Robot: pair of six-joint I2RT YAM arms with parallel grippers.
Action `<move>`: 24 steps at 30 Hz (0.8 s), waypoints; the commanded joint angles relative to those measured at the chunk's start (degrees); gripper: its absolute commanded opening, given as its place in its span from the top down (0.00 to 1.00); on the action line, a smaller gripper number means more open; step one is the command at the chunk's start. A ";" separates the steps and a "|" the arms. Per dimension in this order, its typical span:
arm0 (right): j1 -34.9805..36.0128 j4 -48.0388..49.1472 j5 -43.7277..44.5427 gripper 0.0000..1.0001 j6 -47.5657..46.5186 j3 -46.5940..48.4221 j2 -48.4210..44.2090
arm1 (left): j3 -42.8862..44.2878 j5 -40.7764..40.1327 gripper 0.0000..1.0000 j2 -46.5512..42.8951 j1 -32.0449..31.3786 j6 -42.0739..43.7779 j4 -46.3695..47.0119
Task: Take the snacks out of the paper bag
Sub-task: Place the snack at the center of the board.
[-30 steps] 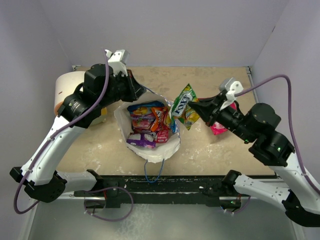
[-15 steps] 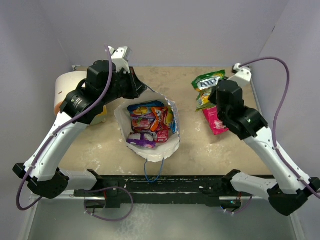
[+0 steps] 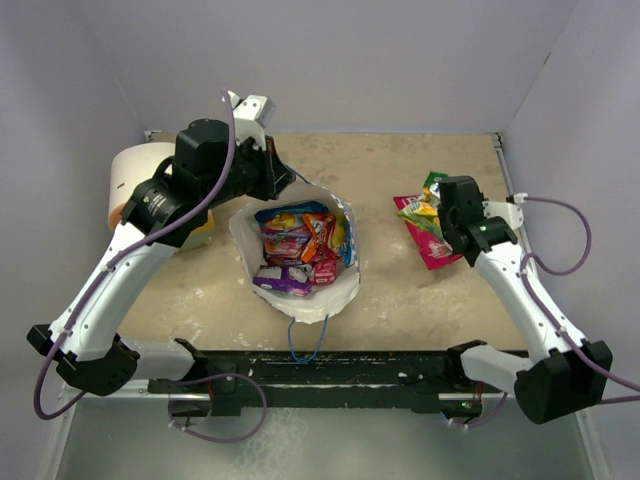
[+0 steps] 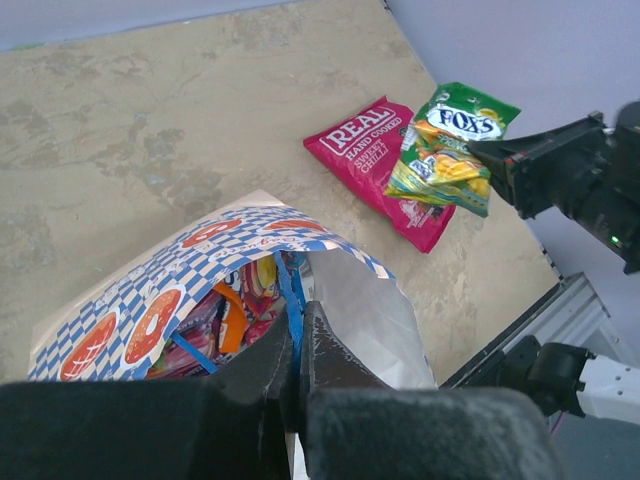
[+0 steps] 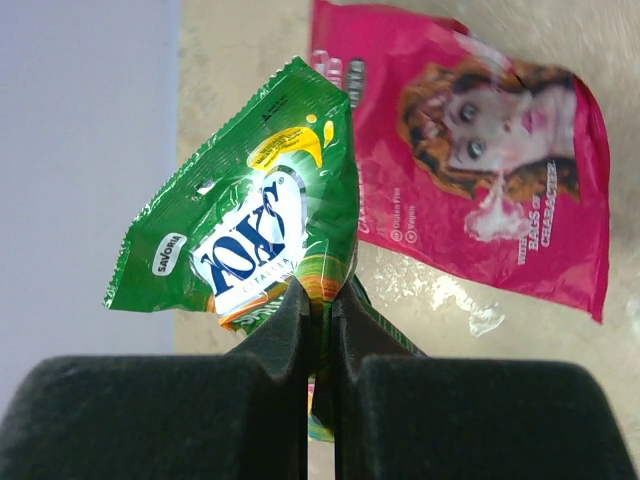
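The blue-and-white checkered paper bag (image 3: 335,300) is stood near the middle of the desk (image 3: 400,160). Its far rim is pinched in the closed left pincer (image 4: 297,330), seemingly so that the mouth is held open and the bag steadied. Several glossy packets (image 3: 300,250), red, orange and purple, are seen packed inside. The right pincer (image 5: 322,300) is clamped narrowly on the side edge of a green crinkly foil packet (image 5: 260,230), which is held upright, near the desk's right edge. A pink-red glossy packet (image 5: 480,170) is laid flat there, just beyond the green one, suggesting a set-down spot. Contact between the two cannot be told.
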 commanded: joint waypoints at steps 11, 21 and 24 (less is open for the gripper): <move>-10.05 4.33 -6.01 1.00 23.66 -9.23 9.80 | -2.58 1.21 1.00 -4.05 -0.05 4.55 4.61; -13.49 6.89 -10.40 1.00 18.98 -13.79 18.71 | -4.01 0.86 1.00 -5.25 -0.06 5.77 4.84; -13.48 6.69 -9.45 0.86 17.98 -14.88 17.61 | -4.08 0.56 1.00 -5.35 -0.07 6.10 4.76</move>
